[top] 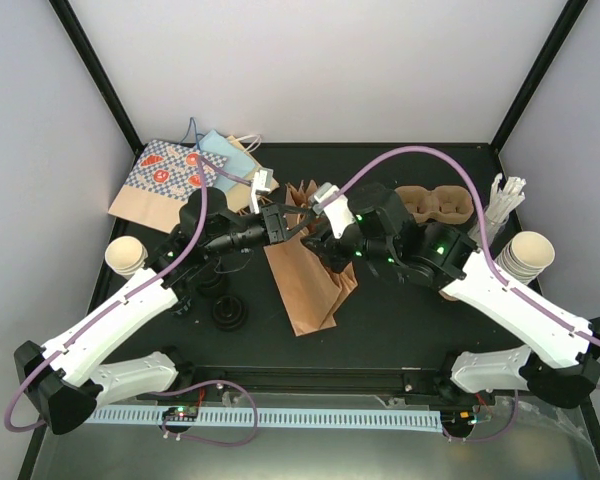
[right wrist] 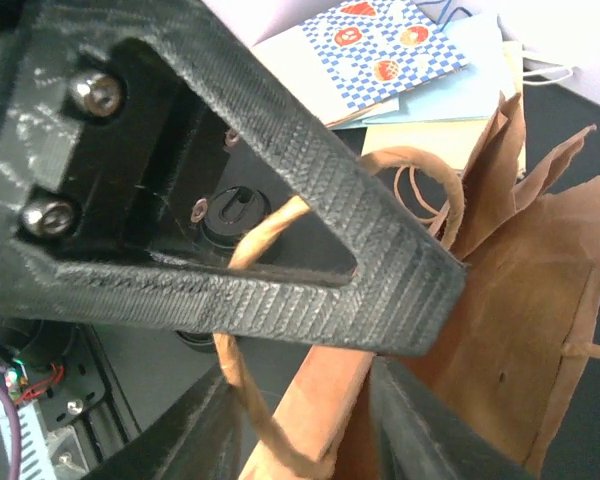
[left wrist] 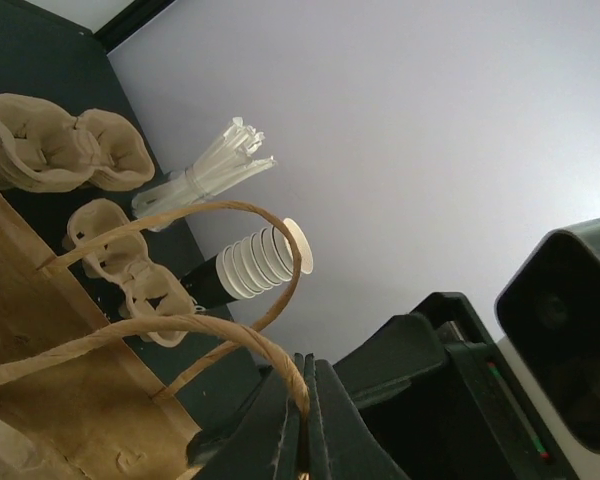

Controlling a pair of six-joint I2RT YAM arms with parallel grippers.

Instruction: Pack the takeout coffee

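Note:
The brown paper bag (top: 305,285) stands mid-table, mouth up. My left gripper (top: 280,222) is shut on one twisted paper handle (left wrist: 302,395) of the bag. My right gripper (top: 318,238) is open at the bag's mouth, and in its wrist view the bag's rim (right wrist: 325,420) and a handle loop (right wrist: 242,400) lie between its spread fingers (right wrist: 195,435). Two tan pulp carriers (top: 435,205) sit at the back right and also show in the left wrist view (left wrist: 60,150). Cream cups stand stacked at the right (top: 528,255) and at the left (top: 127,255). Black lids (top: 228,312) lie left of the bag.
Patterned and blue paper bags (top: 175,175) lie at the back left. A bundle of white stirrers (top: 505,195) stands at the right edge. The left gripper's finger (right wrist: 280,200) fills much of the right wrist view. The two grippers are very close together.

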